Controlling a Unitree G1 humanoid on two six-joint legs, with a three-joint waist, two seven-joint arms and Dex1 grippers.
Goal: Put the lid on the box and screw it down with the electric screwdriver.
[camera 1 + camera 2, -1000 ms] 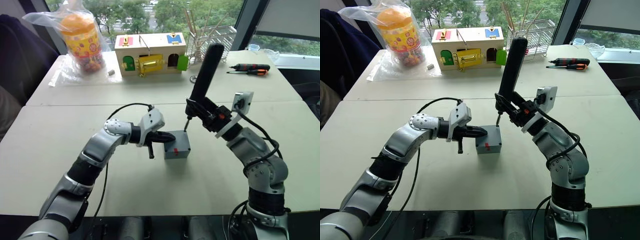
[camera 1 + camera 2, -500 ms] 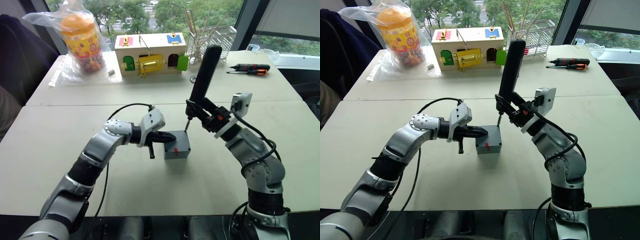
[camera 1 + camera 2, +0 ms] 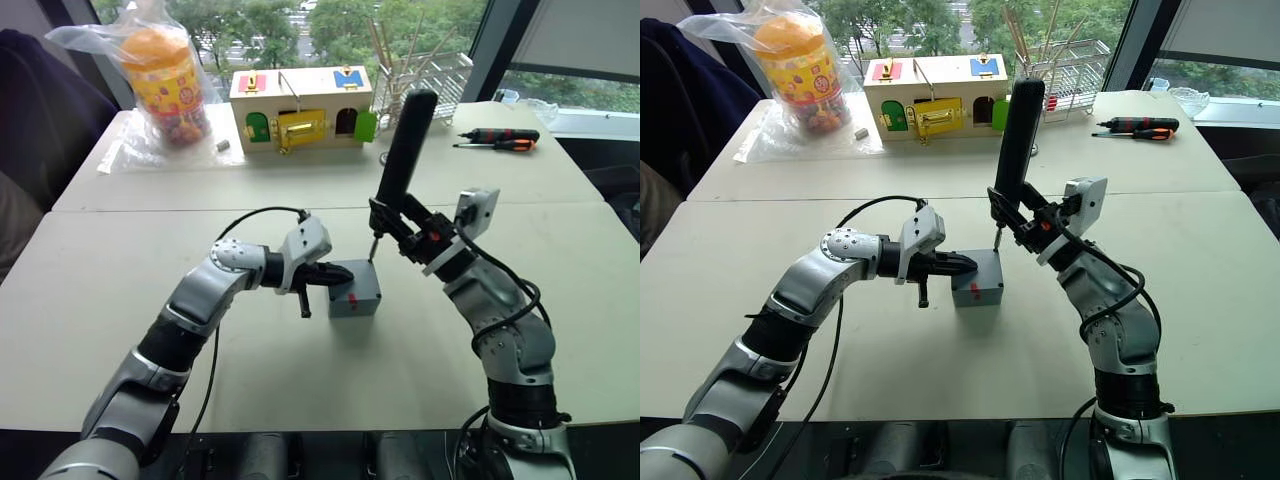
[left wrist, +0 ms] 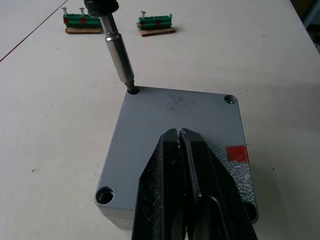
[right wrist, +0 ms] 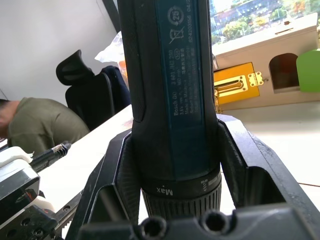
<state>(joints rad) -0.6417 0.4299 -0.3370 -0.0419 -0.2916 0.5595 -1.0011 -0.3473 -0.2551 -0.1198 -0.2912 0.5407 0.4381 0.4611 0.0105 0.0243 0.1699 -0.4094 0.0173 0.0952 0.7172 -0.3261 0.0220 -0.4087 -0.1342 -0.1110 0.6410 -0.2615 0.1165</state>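
With its forearm reaching in from lower left of the head view, the left hand (image 3: 338,272) lies flat on top of the lid (image 4: 180,120), fingers (image 4: 187,185) pressed together, nothing between them, tips pointing toward frame centre. Lid sits on the box (image 3: 356,294), flush, grey, red mark on the box's near face. Box stands at centre frame on the desk (image 3: 250,370), touching the left hand on its left side.

Right arm comes up from lower right, elbow bent, wrist angled toward centre. Right hand (image 3: 403,222) is clamped on the electric screwdriver (image 3: 404,147), gripping its lower collar; body tilts slightly right as it rises, upper end above centre frame. Metal bit (image 4: 119,55) points down, tip seated in the lid's far corner hole, beside the left fingertips but apart from them. Three other corner holes show in the left wrist view; whether they hold screws I cannot tell.

Farther back: wooden box with coloured doors (image 3: 300,110) at top centre, bagged orange container (image 3: 160,75) top left, hand screwdrivers (image 3: 497,138) upper right. Right wrist view shows a person in a green shirt (image 5: 42,132) at left edge.
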